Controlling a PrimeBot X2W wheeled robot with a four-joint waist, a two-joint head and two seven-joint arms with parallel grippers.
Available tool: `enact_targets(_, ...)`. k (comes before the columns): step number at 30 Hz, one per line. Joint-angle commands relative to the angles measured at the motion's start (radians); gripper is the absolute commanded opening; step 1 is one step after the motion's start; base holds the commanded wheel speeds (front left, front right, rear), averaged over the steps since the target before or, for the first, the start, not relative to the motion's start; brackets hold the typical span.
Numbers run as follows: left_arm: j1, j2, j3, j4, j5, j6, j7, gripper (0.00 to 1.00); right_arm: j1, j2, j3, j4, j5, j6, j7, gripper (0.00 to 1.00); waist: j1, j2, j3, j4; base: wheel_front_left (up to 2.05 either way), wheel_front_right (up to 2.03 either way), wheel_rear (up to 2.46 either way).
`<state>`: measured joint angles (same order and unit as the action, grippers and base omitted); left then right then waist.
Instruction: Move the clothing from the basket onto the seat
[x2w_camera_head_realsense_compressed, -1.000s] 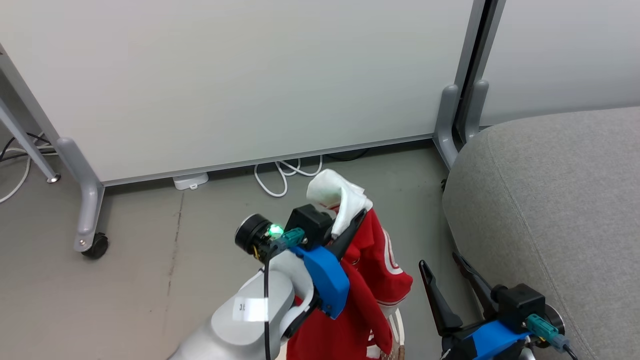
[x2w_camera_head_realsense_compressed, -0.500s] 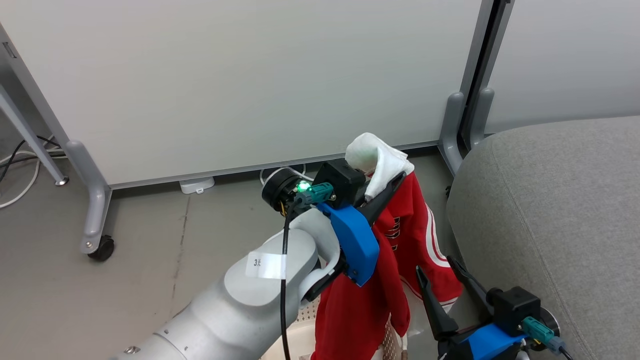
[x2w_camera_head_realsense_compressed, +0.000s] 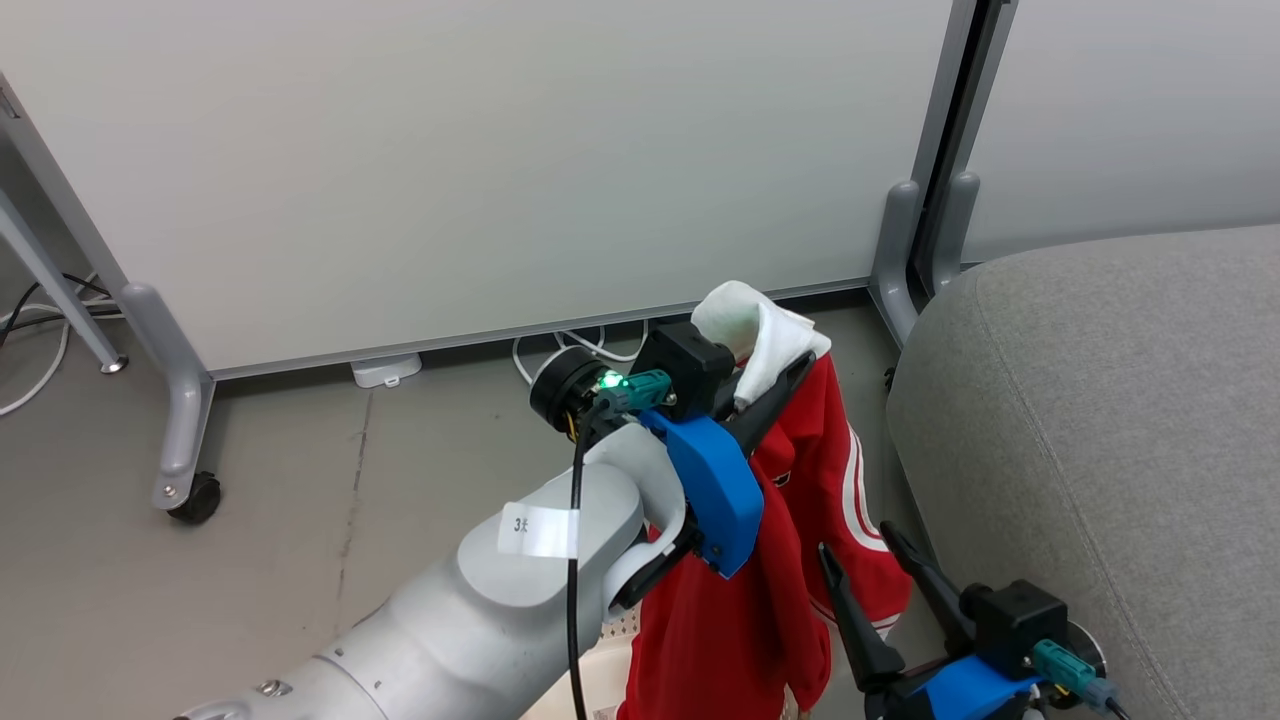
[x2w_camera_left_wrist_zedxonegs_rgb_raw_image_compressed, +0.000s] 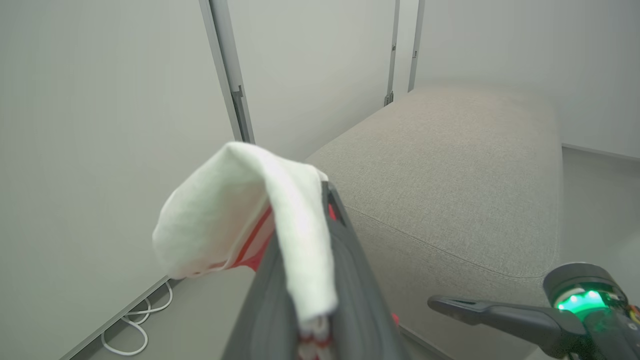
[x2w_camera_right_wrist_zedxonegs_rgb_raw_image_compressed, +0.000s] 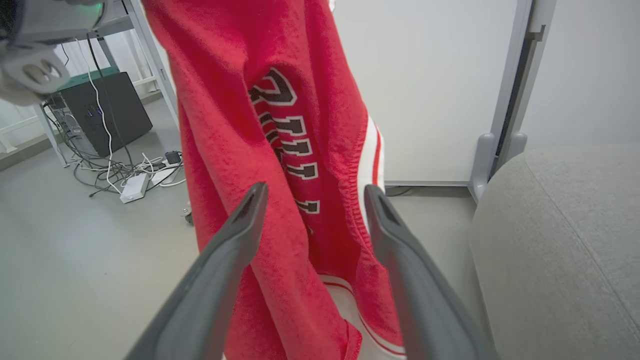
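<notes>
Red garment (x2w_camera_head_realsense_compressed: 800, 470), clamped by the left gripper (x2w_camera_head_realsense_compressed: 790, 368), has been lifted from the basket (x2w_camera_head_realsense_compressed: 612, 640) toward the sofa's (x2w_camera_head_realsense_compressed: 1100, 400) edge; right gripper (x2w_camera_head_realsense_compressed: 857, 540) held apart, closing on the garment next.

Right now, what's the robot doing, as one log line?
left gripper: shut on red garment | right gripper: open | red garment: hanging beside sofa, not on it
</notes>
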<state>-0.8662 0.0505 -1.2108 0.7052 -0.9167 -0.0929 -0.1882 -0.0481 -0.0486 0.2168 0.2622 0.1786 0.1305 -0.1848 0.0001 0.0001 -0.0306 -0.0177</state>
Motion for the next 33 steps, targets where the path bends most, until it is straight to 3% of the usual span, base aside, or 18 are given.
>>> enact_targets(1,-0.026,0.0,-0.004,0.003,-0.009,0.005,-0.01,0.0,0.008,-0.003,0.007,0.001,0.011,0.0,0.006,1.0,-0.0001,-0.0001,0.002,-0.001,0.0,0.0,0.0)
enact_targets(11,-0.047,0.0,-0.042,0.005,-0.044,0.013,-0.035,0.0,-0.082,-0.003,0.101,0.042,0.061,0.0,0.027,1.0,-0.0001,-0.0001,0.013,0.004,0.0,0.0,0.0)
enact_targets(28,-0.058,0.0,-0.068,-0.009,-0.059,0.003,-0.052,0.0,-0.369,-0.003,0.265,0.356,0.179,0.0,0.044,1.0,-0.0001,-0.0001,0.011,0.01,0.0,0.0,0.0)
enact_targets(29,-0.056,0.0,-0.069,-0.011,-0.059,0.002,-0.052,0.0,-0.376,-0.003,0.277,0.369,0.189,0.0,0.04,0.07,-0.0001,-0.0001,0.01,0.011,0.0,0.0,0.0)
enact_targets(30,-0.054,0.0,-0.069,-0.012,-0.059,0.001,-0.052,0.0,-0.386,-0.003,0.286,0.38,0.197,0.0,0.034,0.0,-0.0001,-0.0001,0.008,0.011,0.0,0.0,0.0)
enact_targets(33,-0.048,0.0,-0.071,-0.014,-0.057,0.001,-0.056,0.0,-0.395,-0.003,0.322,0.404,0.221,0.0,0.023,0.0,-0.0001,-0.0001,0.003,0.01,0.0,0.0,0.0)
